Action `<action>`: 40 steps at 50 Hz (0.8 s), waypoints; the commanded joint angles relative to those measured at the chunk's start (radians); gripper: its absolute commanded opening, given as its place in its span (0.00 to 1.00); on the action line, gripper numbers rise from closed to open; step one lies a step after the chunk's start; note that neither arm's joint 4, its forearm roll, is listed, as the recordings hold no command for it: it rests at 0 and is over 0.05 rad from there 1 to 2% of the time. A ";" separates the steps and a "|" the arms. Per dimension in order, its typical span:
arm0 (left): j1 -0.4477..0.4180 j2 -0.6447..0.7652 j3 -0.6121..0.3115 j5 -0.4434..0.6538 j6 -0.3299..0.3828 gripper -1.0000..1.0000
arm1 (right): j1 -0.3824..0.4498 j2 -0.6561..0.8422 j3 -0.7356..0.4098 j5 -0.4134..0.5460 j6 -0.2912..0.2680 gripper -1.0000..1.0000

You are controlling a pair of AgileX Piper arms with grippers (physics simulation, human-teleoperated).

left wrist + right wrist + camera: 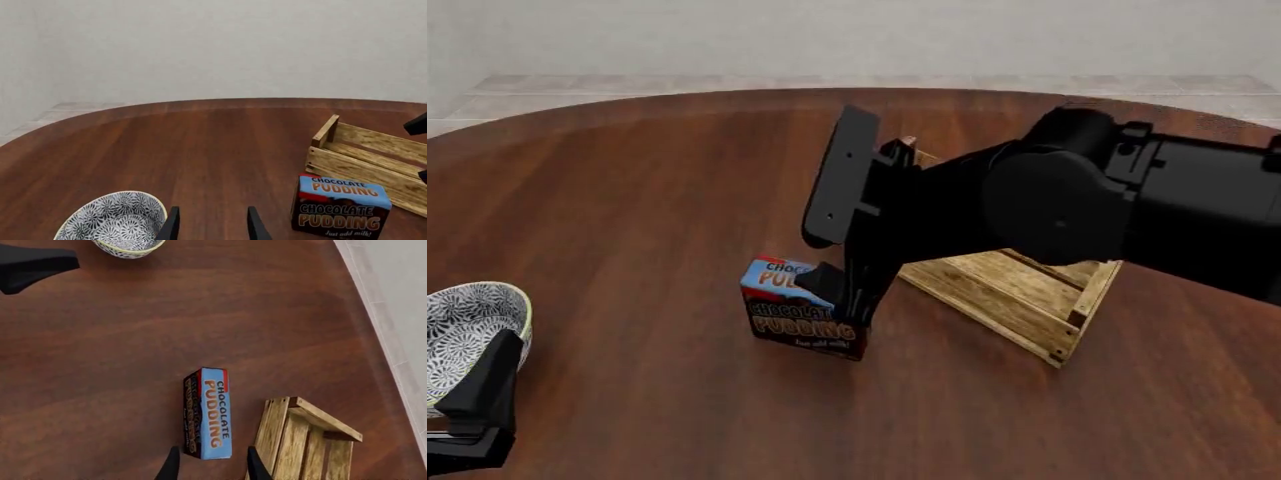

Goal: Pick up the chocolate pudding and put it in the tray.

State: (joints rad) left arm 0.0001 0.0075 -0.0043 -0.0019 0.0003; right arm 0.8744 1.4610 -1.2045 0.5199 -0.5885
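While the right gripper (210,466) is hanging directly above the chocolate pudding (209,412), its two dark fingers are standing apart, one on each side of the carton's near end, and nothing is sitting clamped between them. In the front view the right arm (1094,200) is reaching in across the crate and partly covering the carton's top. The carton is standing upright on the table (627,200), just beside the long side of the tray (1014,290) but not touching it. It is showing a narrow blue top with a red corner and orange lettering, and a dark brown front printed "CHOCOLATE PUDDING" with smaller white script below. The tray is a light-wood slatted crate with low long sides, taller ends and darker corner posts; what shows of its inside is holding nothing.

Well away, the left gripper (211,224) is hovering low with its fingers parted and empty, close to a round bowl (115,218) patterned in dark blue and white, whose visible inside is bare. The table is a smooth reddish-brown wood surface with a rounded edge.
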 commanded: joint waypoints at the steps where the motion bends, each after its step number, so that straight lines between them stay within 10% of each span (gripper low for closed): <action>1: 0.000 0.000 0.000 0.000 0.000 1.00 | -0.002 0.010 0.001 -0.003 0.002 1.00; 40: 0.000 0.000 0.000 0.000 0.000 1.00 | -0.017 0.066 0.039 -0.060 0.032 1.00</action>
State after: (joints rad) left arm 0.0001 0.0075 -0.0043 -0.0019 0.0002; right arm 0.8548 1.5162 -1.1751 0.4735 -0.5643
